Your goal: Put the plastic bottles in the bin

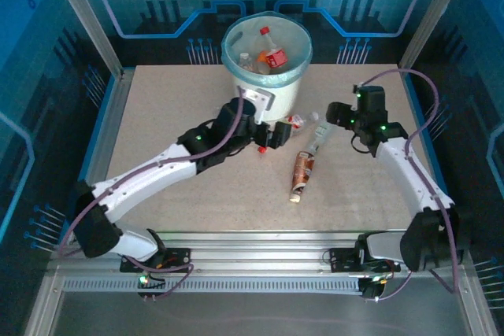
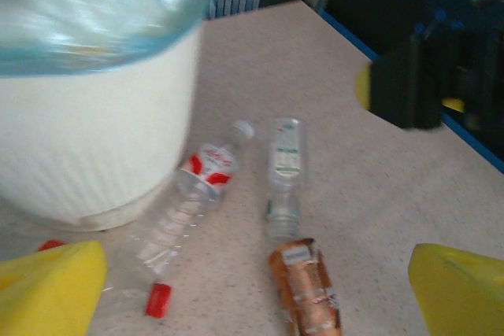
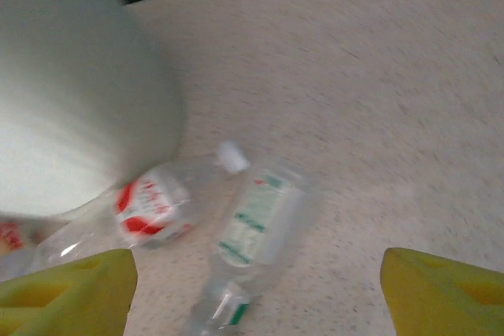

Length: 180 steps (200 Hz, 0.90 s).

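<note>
— Well, both arms are crowding the same patch beside the bin [image 1: 279,92], aren't they?

— They are, and that's what's worrying me. The left gripper [image 2: 253,289] and the right gripper [image 3: 258,273] are both hanging over the same few bottles. If they're both going down at once, I'm guessing they'll be bumping fingers or shoving a bottle out of each other's reach.

— Are either of them holding anything?

— No. Both are showing their jaws spread wide, with nothing pinched.

— So where's the right one aiming?

— The green-labelled bottle [image 3: 253,230] is lying on the table [image 3: 409,116] between its fingers, a touch left of centre and slanting. It's round and lying flat, so a finger catching it off-centre is likely going to send it rolling.

— And the red-labelled bottle [image 3: 150,210]?

— That one's sitting close under the bin's side, nearer the left-hand finger. I'm not making out whether it's touching. Reaching in there is risking a knock on the bin.

— And the left arm?

— The brown bottle [image 2: 305,289] is lying just right of centre between its fingers, and a red cap [image 2: 157,300] is lying near the other finger.
</note>
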Available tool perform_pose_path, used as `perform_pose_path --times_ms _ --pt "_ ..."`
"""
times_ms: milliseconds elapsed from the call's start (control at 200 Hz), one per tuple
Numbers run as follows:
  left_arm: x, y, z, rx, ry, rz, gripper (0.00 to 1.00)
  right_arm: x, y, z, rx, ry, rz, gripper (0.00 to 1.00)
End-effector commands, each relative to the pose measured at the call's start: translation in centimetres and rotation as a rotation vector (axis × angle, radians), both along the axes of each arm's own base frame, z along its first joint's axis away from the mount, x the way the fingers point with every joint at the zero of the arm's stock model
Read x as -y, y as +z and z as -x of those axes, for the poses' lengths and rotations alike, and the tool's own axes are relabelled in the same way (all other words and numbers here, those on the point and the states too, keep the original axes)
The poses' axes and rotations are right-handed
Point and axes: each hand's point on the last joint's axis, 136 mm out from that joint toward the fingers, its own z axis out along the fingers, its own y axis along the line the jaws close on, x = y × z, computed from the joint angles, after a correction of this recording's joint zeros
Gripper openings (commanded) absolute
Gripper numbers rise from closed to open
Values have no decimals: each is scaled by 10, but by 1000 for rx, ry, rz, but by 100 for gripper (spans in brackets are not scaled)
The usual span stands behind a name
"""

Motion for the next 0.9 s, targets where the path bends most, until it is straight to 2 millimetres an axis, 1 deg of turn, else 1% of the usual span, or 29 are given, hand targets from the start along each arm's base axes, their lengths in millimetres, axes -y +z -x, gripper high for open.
perform_pose_path --times_ms 0,75,115,125,135,145,175,180,285,320,390,445,725,805,895 --pt "26 -15 8 -58 -111 -41 99 11 -26 -11 -46 -75 -130 83" --pt "41 -27 9 -93 -148 -60 99 15 -42 -21 -77 -97 -164 85" --pt "47 -32 10 -109 -162 -67 99 14 -50 -27 -95 -100 -177 85" --pt "48 -33 10 -113 -165 -70 99 14 -48 -29 -90 -100 -181 85" --pt "49 -36 10 -119 -169 -74 99 14 -53 -30 -104 -101 -184 86" --pt "51 -36 11 -121 -173 -75 99 13 -52 -32 -100 -100 -187 86" --pt "54 -40 11 -131 -180 -83 99 12 -61 -36 -121 -100 -197 86" --pt "54 -41 11 -134 -182 -83 99 12 -59 -37 -118 -99 -199 86" --pt "61 -49 12 -157 -199 -99 99 3 -81 -52 -170 -91 -254 86" --pt "62 -52 12 -165 -201 -104 99 0 -85 -56 -177 -85 -275 86" --pt "63 -55 12 -173 -203 -111 99 -4 -99 -63 -210 -84 -302 86" --pt "64 -56 14 -178 -209 -111 99 -6 -107 -68 -222 -88 -320 86" --pt "59 -60 17 -182 -204 -130 99 -20 -139 -75 -284 -71 -397 86" --pt "60 -61 17 -185 -203 -127 99 -23 -149 -74 -311 -64 -413 84" --pt "59 -60 17 -185 -201 -126 99 -24 -154 -70 -323 -62 -418 82"
